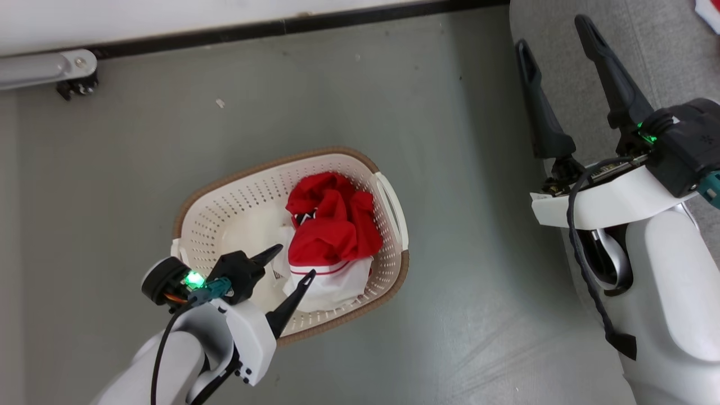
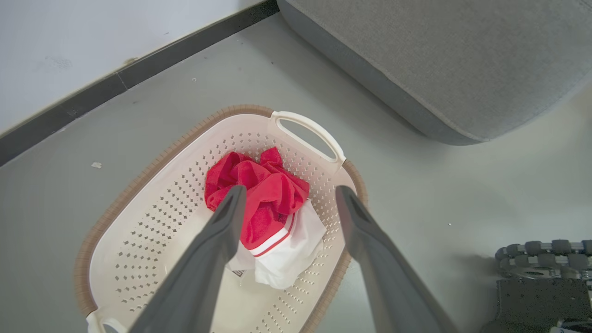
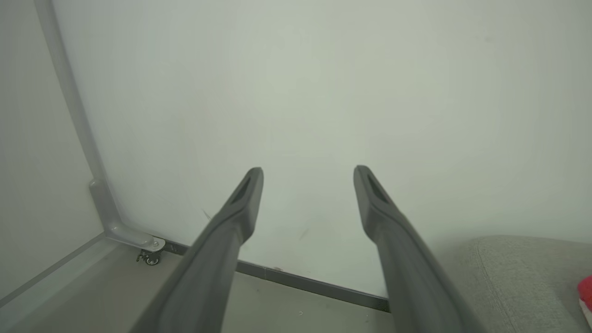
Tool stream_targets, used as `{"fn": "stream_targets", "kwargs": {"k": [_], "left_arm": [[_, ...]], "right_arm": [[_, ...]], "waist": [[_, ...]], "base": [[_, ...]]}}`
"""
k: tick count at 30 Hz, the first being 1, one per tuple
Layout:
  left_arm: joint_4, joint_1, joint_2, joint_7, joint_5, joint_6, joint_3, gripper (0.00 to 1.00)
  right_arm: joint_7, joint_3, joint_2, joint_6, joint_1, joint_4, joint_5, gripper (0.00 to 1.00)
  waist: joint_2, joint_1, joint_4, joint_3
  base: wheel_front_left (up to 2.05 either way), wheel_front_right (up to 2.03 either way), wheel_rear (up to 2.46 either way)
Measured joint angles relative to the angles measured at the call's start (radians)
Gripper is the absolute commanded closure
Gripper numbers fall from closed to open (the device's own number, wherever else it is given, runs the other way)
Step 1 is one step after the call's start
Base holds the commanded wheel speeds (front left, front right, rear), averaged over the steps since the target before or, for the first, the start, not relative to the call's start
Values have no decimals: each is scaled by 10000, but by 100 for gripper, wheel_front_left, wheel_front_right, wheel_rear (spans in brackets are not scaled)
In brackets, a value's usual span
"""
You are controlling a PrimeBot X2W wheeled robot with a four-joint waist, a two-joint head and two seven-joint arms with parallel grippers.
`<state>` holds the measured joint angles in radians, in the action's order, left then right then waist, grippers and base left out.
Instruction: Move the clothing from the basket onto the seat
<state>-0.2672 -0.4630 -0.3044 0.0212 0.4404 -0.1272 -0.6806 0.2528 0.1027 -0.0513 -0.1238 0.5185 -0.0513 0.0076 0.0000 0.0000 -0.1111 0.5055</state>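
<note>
While spread empty over clothing point(image 1: 332, 230) in basket point(image 1: 219, 225): left gripper point(image 1: 296, 260), 7 o'clock. At 2 o'clock, right gripper point(image 1: 552, 32), spread empty near seat point(image 1: 664, 56).

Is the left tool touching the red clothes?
Cannot tell. In the left wrist view the left tool overlaps the red clothes in the basket, but no plain gap or contact shows; the head view is no clearer.

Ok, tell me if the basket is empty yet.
Not empty: a crumpled red and white garment lies bunched inside the basket.
</note>
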Motion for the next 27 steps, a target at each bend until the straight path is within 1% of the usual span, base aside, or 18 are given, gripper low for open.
{"fn": "stream_targets", "kwargs": {"k": [9, 17, 27], "left_arm": [[-428, -1024, -188, 79, 44, 0, -640, 0], [-721, -1938, -439, 130, -201, 0, -1179, 0], [-1143, -2781, -449, 123, -374, 0, -1716, 0]], "right_arm": [[38, 374, -38, 0, 724, -219, 238, 0], [38, 761, -69, 0, 1467, -477, 573, 0], [38, 1300, -84, 0, 2214, -675, 767, 0]], "waist": [[0, 0, -225, 950], [0, 0, -397, 1732], [0, 0, -557, 2603]], "base": [[0, 0, 0], [0, 0, 0], [0, 0, 0]]}}
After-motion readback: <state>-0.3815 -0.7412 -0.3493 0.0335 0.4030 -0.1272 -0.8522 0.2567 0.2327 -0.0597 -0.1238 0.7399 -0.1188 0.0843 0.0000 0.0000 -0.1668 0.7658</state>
